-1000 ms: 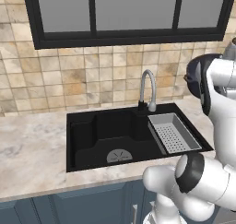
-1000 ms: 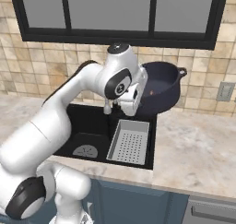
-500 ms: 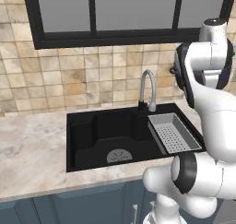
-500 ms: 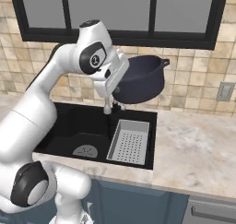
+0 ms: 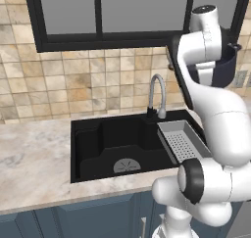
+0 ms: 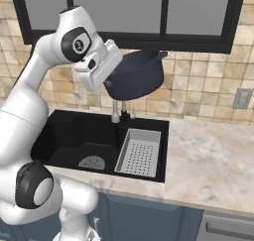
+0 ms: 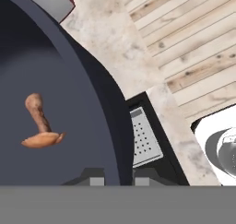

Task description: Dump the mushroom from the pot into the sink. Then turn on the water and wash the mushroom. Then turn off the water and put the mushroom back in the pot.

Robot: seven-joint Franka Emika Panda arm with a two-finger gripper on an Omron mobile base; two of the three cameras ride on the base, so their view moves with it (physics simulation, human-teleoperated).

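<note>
Holding the pot (image 6: 135, 80) by its rim in the pinched gripper (image 7: 116, 176), high above the sink (image 6: 67, 138) — mushroom (image 7: 40, 123) inside — next, tipping needed to dump it.

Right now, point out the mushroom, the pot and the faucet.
mushroom (image 7: 42, 138): hand view, on its cap.
pot (image 6: 139, 79): right base view, on its outer wall.
faucet (image 5: 153, 87): left base view, on its curved neck.
</note>
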